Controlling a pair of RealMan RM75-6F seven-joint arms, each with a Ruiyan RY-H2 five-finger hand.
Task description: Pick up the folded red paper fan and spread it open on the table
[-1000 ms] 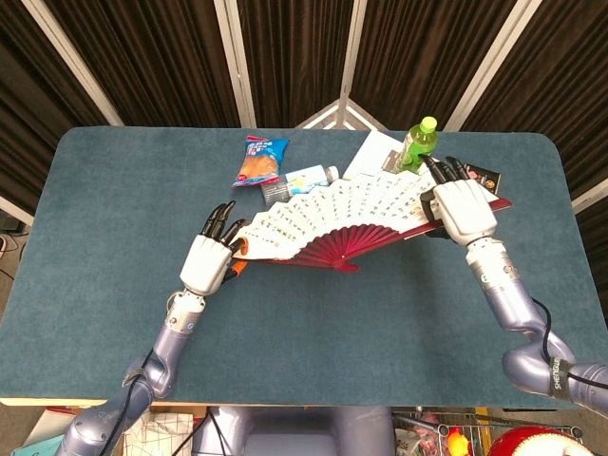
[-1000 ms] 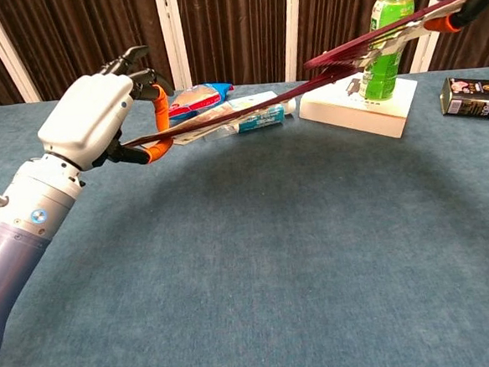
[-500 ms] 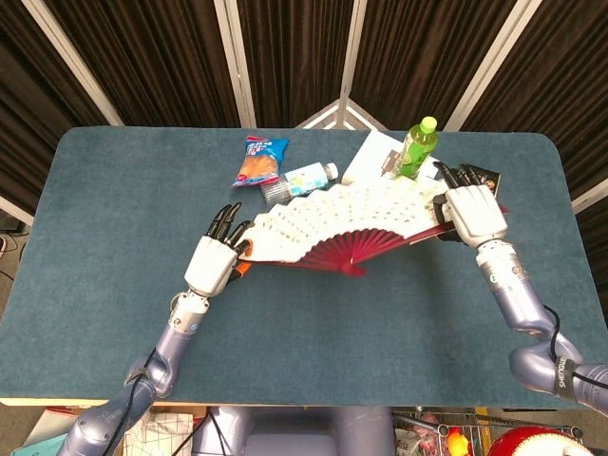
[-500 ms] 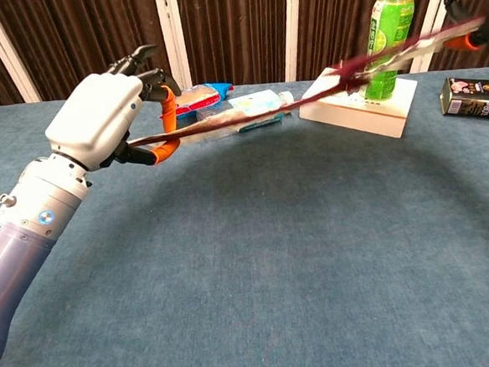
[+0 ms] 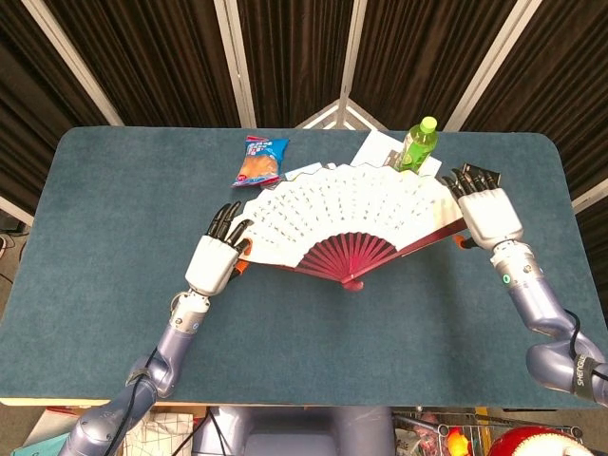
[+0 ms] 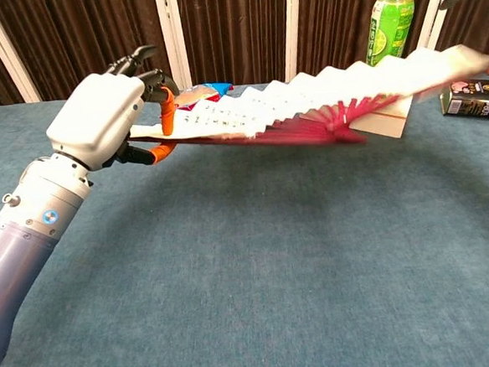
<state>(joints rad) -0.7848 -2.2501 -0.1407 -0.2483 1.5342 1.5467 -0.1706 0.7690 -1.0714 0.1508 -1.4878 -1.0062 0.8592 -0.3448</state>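
The left hand pinches the fan (image 5: pixel 347 214) at one end and the right hand (image 5: pixel 489 216) has opened at the other, the fan still spread wide above the table (image 5: pixel 114 209), just before the green bottle (image 5: pixel 414 145).

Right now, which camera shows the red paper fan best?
The head view: it looks down on the whole spread fan, from the left hand to the right hand. The chest view shows it nearly edge-on and blurred.

Fan (image 5: pixel 347 214) between both robot hands, bottle (image 5: pixel 415 144) behind.
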